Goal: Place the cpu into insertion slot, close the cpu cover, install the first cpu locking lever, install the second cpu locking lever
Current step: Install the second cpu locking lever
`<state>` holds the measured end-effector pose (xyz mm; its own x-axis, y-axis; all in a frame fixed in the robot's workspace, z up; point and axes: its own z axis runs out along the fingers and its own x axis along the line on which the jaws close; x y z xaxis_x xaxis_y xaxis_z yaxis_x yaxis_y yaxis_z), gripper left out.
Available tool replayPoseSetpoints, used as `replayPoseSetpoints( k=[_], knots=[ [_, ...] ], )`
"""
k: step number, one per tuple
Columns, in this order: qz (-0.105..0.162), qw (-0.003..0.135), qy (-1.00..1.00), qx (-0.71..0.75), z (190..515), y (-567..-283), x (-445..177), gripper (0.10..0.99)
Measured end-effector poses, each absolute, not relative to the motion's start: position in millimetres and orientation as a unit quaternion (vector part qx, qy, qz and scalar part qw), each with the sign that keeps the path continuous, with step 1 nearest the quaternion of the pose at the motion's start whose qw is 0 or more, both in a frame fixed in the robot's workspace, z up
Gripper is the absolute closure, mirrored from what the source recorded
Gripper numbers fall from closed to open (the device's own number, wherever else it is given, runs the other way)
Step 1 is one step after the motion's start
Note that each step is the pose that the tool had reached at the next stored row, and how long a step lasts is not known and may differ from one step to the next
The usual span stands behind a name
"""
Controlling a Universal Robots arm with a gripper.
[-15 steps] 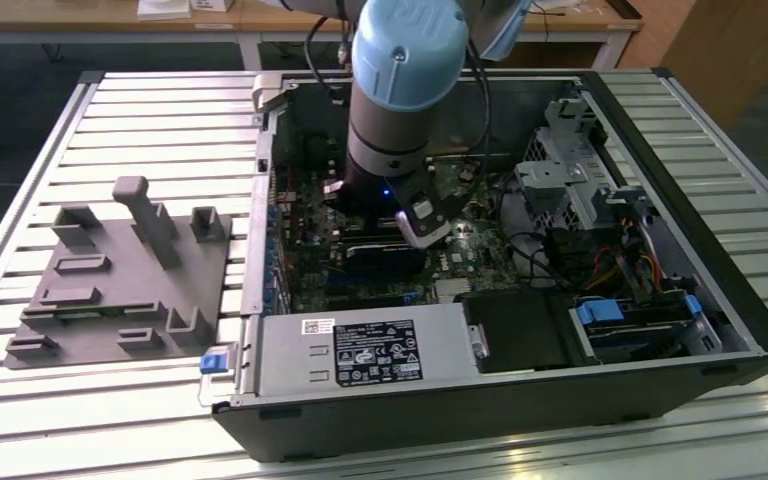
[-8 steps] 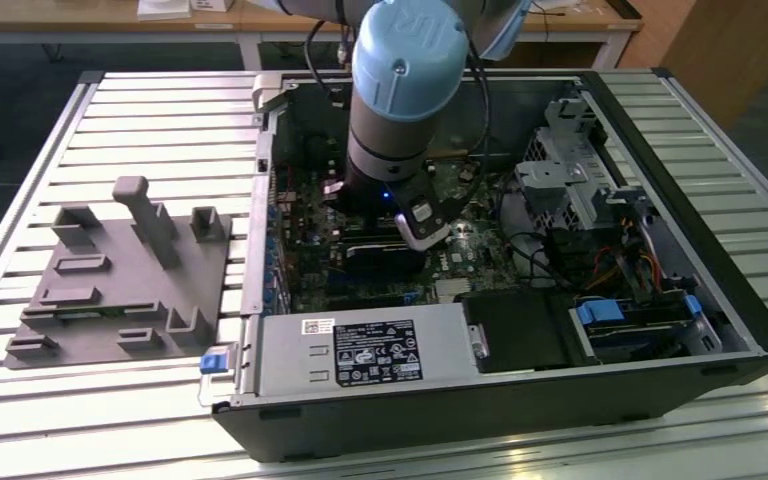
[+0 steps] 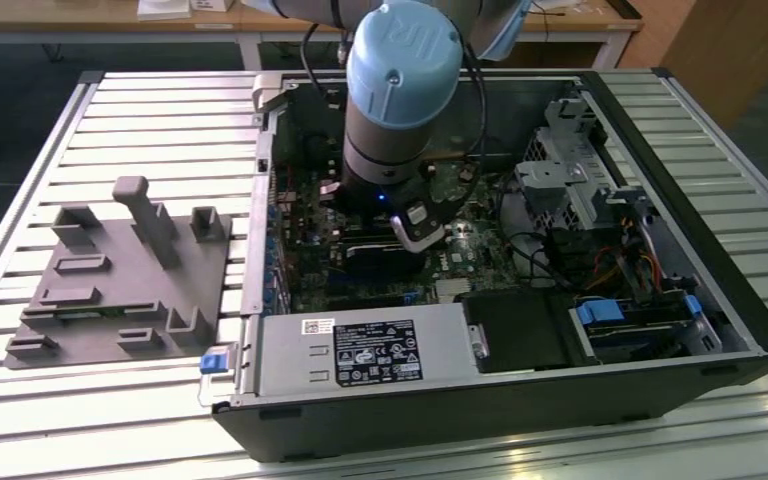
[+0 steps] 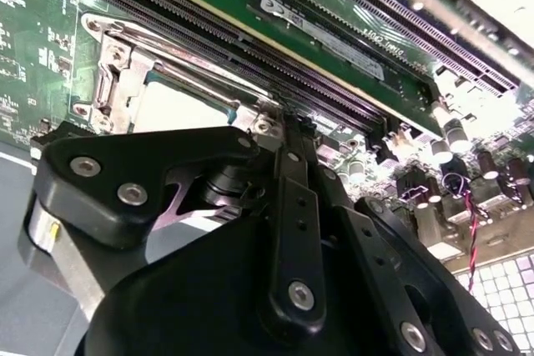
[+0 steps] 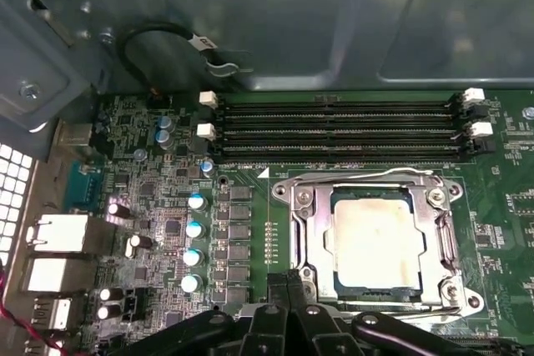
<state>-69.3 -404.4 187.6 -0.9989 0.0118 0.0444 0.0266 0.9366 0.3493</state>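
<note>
The black multi-link gripper (image 5: 288, 285) is hanging low over the green circuit board (image 5: 150, 181) in the first wrist view. Its fingers (image 5: 275, 306) are pressing together with nothing showing between them. Its tip is sitting at the near edge of the thin silver-grey square metal cpu cover (image 5: 309, 239). In the second wrist view the gripper (image 4: 288, 122) is reaching to the corner of that cpu cover (image 4: 125, 64).

The cover is lying flat over the small square black insertion slot (image 5: 328, 243). The flat square cpu (image 5: 373, 243), with its dull silver-tan metal top, is sitting inside the slot and showing through the cover's window. In the second wrist view the cpu (image 4: 179, 106) is appearing as a pale patch inside the frame. Thin wire levers (image 5: 359, 177) are lying along the cover's edges; whether they are latched I cannot tell.

Just beyond the cover, four long black memory slots (image 5: 334, 127) are running side by side. A column of small blue-topped capacitors (image 5: 194, 229) is standing beside the socket.

In the exterior view the pale blue and grey arm (image 3: 398, 90) is reaching down into the open black computer case (image 3: 491, 420), with the gripper (image 3: 418, 235) deep inside. The case is lying on a white slatted table (image 3: 157, 130). A grey moulded fixture block (image 3: 117, 290) is resting on the table toward the exterior view's left, well apart from the gripper.
</note>
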Motion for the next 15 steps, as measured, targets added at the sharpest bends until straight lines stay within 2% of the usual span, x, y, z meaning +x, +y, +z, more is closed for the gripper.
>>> replayPoseSetpoints(
  k=[4,15],
  knots=[
    [-0.178,0.021,-0.984,-0.01,188.7,-404.5,-69.4,0.98],
    [-0.178,0.021,-0.984,-0.01,217.3,-404.5,-69.4,0.98]
  ],
)
